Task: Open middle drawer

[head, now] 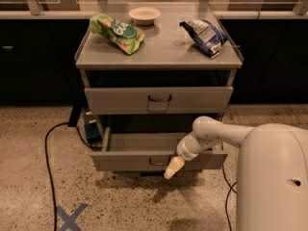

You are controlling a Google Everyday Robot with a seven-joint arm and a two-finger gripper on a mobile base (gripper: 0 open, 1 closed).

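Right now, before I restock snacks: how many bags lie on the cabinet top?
2. A green bag lies on the left of the cabinet top, a blue-and-white bag on its right. None looks hidden. The pincer hangs low before the front of the pulled-out middle drawer.

Wide shallow grey metal drawer [126,160] sits pulled well out, level, flat front facing the camera, bare interior exposed, gripper [169,173] at its small dark loop handle [157,163].

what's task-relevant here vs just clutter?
Job: middle drawer, pulled partly out; its handle; gripper at that handle.
Lying about: green bag, blue bag, bowl, upper drawer, floor cable.
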